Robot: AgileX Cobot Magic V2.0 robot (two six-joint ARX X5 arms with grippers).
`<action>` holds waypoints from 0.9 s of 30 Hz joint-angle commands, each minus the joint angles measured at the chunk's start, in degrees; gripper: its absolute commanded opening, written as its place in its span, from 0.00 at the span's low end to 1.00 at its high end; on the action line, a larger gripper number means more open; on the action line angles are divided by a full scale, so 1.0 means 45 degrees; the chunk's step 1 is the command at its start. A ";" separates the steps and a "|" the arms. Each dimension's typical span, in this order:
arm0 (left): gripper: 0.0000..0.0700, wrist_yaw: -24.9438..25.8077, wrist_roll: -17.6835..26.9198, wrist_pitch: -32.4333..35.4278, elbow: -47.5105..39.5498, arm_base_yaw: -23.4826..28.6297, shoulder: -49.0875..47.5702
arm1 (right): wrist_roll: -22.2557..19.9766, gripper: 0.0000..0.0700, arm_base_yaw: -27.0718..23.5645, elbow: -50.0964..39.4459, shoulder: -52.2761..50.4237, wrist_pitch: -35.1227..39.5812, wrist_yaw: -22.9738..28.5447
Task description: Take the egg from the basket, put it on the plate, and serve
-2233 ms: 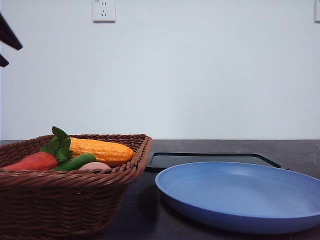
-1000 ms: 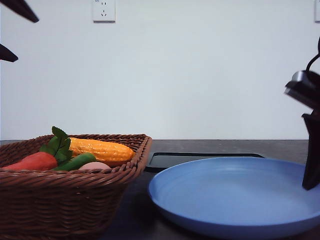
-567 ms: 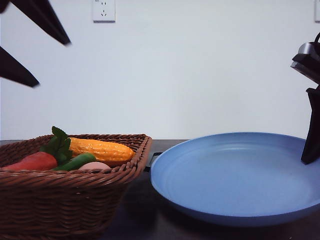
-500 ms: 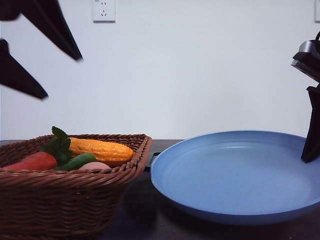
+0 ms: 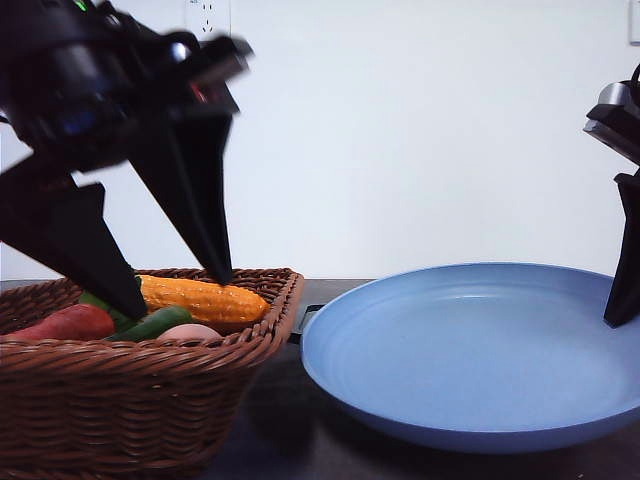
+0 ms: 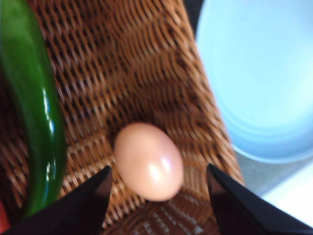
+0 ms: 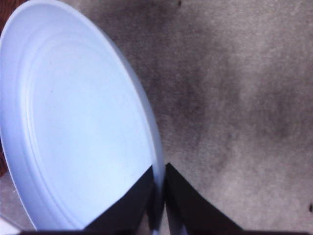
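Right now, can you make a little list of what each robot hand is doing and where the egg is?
egg: lying in the basket, beside a green pepper
left gripper: open, fingers either side of the egg, not touching it
right gripper: shut on the plate's rim
plate: light blue, empty, tilted up at the gripped side
also in basket: corn, carrot

Black two-arm robot

Left gripper (image 5: 175,290) has long, tapered matte-black fingers; right gripper (image 7: 159,196) is black, with a grey-topped wrist block.
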 commanded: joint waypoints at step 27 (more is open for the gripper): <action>0.36 -0.0111 0.0229 0.0523 0.0152 -0.0192 0.2081 | -0.0243 0.00 0.0044 0.0024 0.0040 -0.0038 -0.0114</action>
